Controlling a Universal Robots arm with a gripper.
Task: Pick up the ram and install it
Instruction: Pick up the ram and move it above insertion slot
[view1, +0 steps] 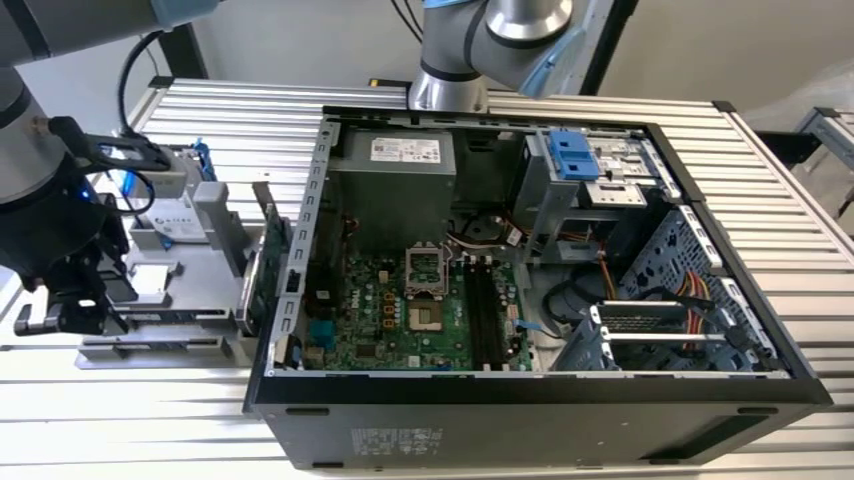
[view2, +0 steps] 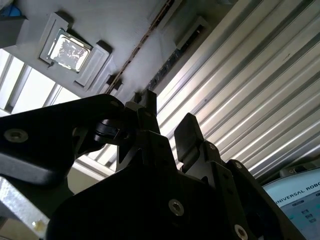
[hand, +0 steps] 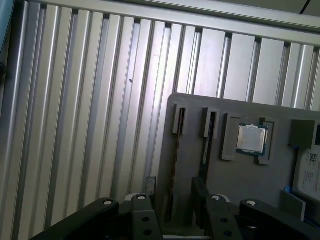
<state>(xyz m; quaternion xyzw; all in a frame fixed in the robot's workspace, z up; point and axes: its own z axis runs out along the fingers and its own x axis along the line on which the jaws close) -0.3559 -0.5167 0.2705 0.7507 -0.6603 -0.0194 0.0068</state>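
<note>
Gripper (hand: 175, 199) fingers apart, empty | we hover over tray (hand: 250, 112), ram (hand: 205, 150) on edge in slot | step: reaching for pickup | grasp calls for straddling thin edge

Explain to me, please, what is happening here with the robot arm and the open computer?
The arm is working at the grey parts tray beside the open computer case, not inside the case. Its gripper is open and hangs low over the tray's outer slot, one finger on each side of a thin board that stands there on edge, apparently the ram. It is not yet gripped or lifted.
</note>
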